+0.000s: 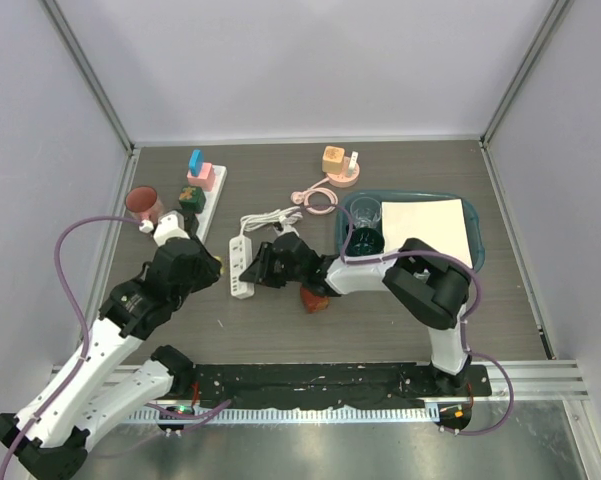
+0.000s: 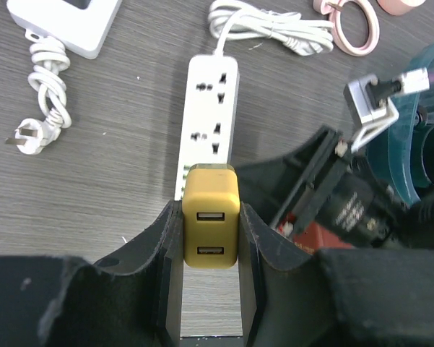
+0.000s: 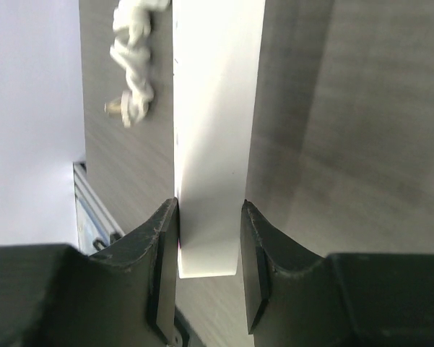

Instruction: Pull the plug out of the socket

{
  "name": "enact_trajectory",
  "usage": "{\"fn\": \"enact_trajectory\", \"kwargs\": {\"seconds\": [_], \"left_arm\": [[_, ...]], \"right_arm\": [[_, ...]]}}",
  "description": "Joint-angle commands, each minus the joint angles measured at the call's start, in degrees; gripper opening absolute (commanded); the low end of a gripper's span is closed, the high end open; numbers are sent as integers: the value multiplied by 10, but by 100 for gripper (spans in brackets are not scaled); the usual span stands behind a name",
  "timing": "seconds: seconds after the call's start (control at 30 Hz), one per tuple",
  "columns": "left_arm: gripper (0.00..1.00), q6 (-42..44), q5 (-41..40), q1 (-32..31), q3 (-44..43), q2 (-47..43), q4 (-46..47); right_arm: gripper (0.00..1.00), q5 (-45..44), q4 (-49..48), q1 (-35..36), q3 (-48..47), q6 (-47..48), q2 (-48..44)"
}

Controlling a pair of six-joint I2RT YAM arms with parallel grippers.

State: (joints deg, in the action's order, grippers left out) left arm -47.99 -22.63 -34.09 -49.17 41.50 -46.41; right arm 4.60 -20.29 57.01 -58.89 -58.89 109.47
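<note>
Plug (image 2: 211, 230), 1, in left gripper (image 2: 211, 253); strip (image 3: 217, 108), 1, in right gripper (image 3: 209, 217).

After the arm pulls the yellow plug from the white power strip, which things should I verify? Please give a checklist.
1. Left pincer flanks yellow plug on both sides: ok.
2. Right pincer clamps power strip by its edges: ok.
3. Plug pulled free: ok, it is off the strip.
4. Strip's cord lies slack: ok.
5. Grip firm enough for pulling: ok.
</note>
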Motion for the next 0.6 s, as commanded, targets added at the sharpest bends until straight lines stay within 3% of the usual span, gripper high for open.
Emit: {"fn": "enact_trajectory", "kwargs": {"seconds": [0.0, 0.17, 0.27, 0.3, 0.4, 0.57], "left_arm": [[0, -13, -23, 2, 2, -16, -14], [0, -11, -14, 2, 5, -19, -20], [0, -8, -7, 2, 7, -23, -20], [0, -6, -7, 2, 7, -23, -19], [0, 1, 5, 2, 6, -23, -16], [0, 18, 69, 2, 1, -4, 4]], "right_arm": [[1, -28, 40, -28, -73, 13, 45], [5, -16, 44, -44, -109, 11, 86], [26, -2, 60, -45, -125, 31, 85], [43, 10, 63, -45, -127, 48, 69], [62, 13, 86, -45, -129, 79, 29], [77, -35, 136, -50, -98, 132, -100]]}}
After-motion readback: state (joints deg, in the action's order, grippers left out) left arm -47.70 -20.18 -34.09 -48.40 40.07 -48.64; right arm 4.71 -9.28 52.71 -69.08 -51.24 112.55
